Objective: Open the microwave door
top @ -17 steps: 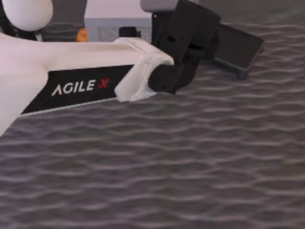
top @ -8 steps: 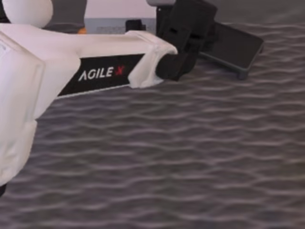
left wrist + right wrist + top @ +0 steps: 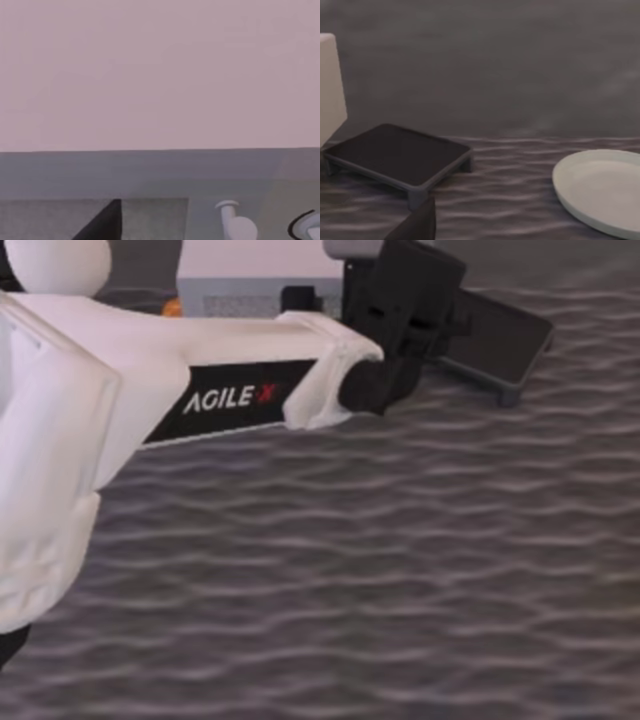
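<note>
Approach step: left gripper point(image 3: 400, 300) close against light grey boxy microwave point(image 3: 255, 275), finger state unclear. Next, needs hooking the door edge.

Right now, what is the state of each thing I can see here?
Door: looks shut, flush with the front.
Left hand: at the microwave front.
Tray: flat on the table, empty.
Plate: flat, empty.
Right arm: outside the top view.
</note>
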You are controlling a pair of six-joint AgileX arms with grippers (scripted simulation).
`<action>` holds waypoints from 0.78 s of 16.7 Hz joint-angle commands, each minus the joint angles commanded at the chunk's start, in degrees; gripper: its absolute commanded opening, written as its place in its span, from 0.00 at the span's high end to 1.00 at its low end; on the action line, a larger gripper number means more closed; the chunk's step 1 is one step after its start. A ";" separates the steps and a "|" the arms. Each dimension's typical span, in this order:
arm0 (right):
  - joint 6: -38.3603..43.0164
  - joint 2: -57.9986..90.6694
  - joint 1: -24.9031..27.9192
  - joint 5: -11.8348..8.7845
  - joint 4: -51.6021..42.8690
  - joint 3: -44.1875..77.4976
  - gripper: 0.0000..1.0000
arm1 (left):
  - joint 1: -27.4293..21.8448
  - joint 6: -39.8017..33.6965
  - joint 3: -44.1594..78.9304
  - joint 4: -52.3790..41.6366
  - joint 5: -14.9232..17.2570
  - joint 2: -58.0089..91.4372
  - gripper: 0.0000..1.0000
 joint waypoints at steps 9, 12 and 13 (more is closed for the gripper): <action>0.00 0.00 0.00 0.00 0.00 0.00 0.00 | 0.00 0.00 0.00 0.00 0.00 0.00 0.75; 0.00 0.00 0.00 0.00 0.00 0.00 0.00 | 0.00 0.00 0.00 0.00 0.00 0.00 0.98; 0.00 0.00 0.00 0.00 0.00 0.00 0.00 | 0.00 0.00 0.00 0.00 0.00 0.00 1.00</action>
